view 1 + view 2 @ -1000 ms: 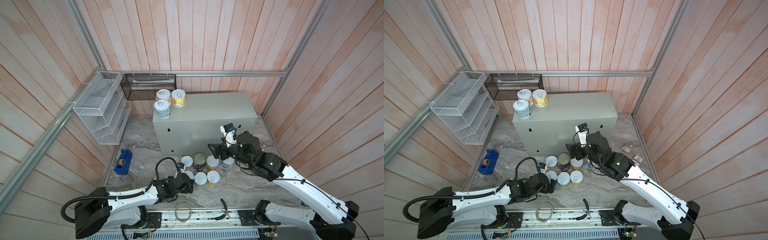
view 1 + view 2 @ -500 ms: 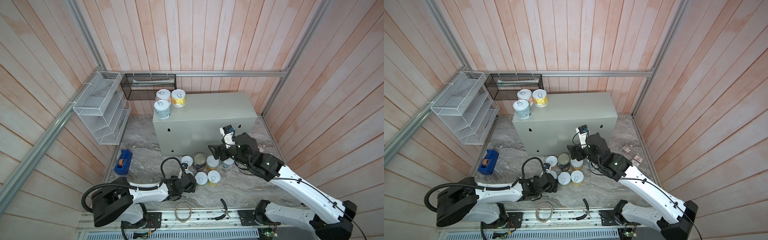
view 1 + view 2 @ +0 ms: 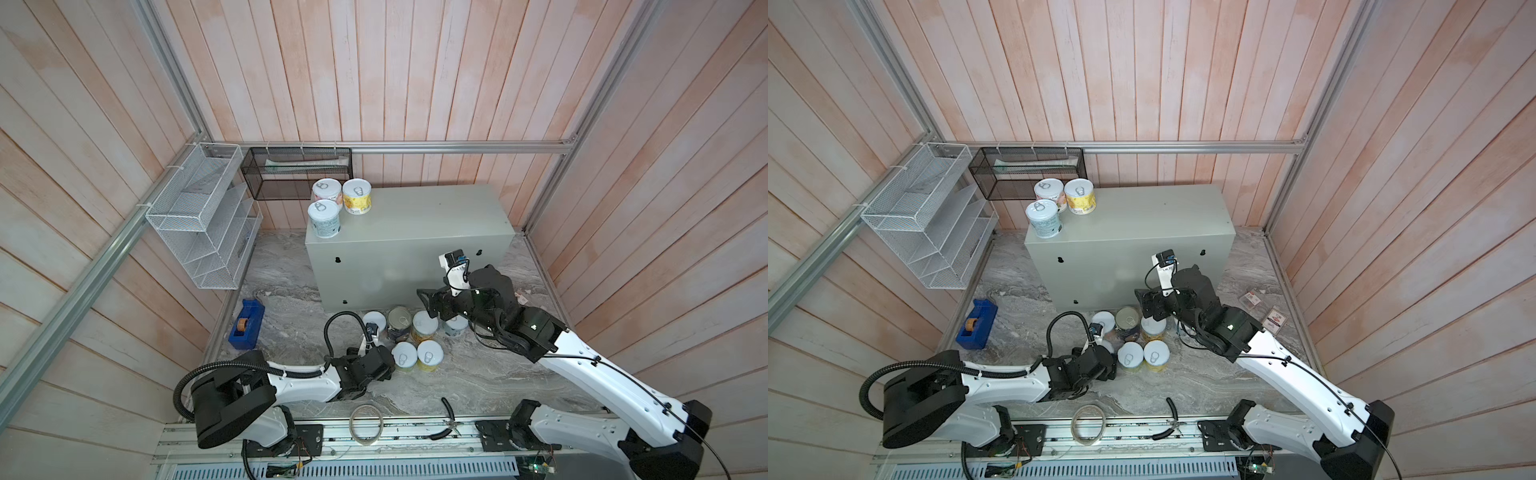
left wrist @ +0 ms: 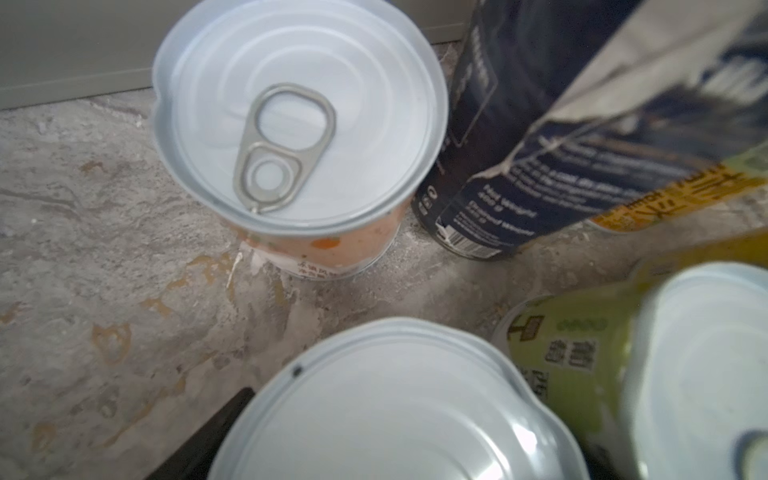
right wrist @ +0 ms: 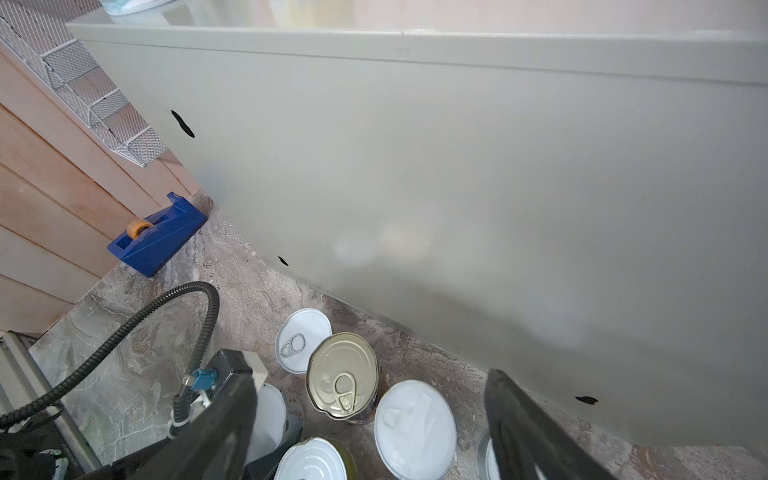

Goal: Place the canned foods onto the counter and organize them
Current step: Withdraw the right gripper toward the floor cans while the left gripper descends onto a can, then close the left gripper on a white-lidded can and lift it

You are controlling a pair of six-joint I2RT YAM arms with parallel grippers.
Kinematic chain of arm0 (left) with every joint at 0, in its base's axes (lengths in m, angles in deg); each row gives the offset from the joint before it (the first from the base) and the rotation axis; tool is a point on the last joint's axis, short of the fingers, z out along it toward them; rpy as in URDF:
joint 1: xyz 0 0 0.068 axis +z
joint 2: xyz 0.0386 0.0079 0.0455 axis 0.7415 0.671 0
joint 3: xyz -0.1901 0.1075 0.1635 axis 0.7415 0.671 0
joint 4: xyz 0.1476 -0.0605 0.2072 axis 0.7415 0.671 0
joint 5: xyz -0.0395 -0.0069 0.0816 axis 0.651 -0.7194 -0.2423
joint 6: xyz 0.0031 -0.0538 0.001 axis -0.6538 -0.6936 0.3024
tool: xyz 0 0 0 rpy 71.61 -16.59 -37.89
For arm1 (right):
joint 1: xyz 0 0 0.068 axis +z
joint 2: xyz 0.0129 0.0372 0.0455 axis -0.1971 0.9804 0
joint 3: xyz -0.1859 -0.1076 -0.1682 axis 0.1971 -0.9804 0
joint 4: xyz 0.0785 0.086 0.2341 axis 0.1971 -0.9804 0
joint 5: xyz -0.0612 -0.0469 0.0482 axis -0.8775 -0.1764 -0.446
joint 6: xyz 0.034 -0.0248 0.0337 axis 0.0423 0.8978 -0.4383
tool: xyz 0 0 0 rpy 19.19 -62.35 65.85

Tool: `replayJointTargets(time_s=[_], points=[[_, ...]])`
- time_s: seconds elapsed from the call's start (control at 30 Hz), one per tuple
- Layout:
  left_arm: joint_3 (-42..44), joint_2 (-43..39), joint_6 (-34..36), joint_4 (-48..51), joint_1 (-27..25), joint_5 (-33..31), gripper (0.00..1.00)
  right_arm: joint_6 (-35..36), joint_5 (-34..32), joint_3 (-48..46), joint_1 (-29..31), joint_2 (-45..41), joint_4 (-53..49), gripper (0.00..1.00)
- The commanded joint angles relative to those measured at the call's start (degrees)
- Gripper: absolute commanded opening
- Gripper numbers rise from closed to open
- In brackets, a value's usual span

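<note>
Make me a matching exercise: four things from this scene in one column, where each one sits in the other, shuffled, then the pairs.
1 navy can
2 tape dispenser
3 wire rack
4 mesh basket

A hung on the side wall
B on the floor, among cans before the counter
C hung on the back rail
D on the floor, alone by the side wall

Pairs: 1-B, 2-D, 3-A, 4-C

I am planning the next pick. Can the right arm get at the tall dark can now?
Probably yes: the right gripper hangs open close by, and the tall dark can stands with its lid bare, higher than the neighbouring cans beside it.
</note>
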Motion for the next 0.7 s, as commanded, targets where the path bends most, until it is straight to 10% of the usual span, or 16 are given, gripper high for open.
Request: replayJointTargets(time_s=[0.0, 0.27, 0.4, 0.67], points=[[-0.01, 1.45, 0.15, -2.26, 0.06, -1.15, 0.85, 0.38, 0.25, -0.58, -0.36, 0.89, 0.93, 0.85], [-0.79, 0.81, -0.12, 0.44, 0.01, -0.77, 0.55, 0.04, 0.76, -1.21, -0.36, 1.15, 1.92, 0.84], [-2.53, -2.06, -1.20, 7.55, -0.03, -0.97, 0.00, -0.06, 1.00, -1.38, -0.39, 0.85, 2.68, 0.84], [-10.01, -15.74, -0.34, 27.71, -0.38, 1.82, 0.00, 0.04, 0.89, -1.03, -0.96, -0.70, 4.13, 0.84]])
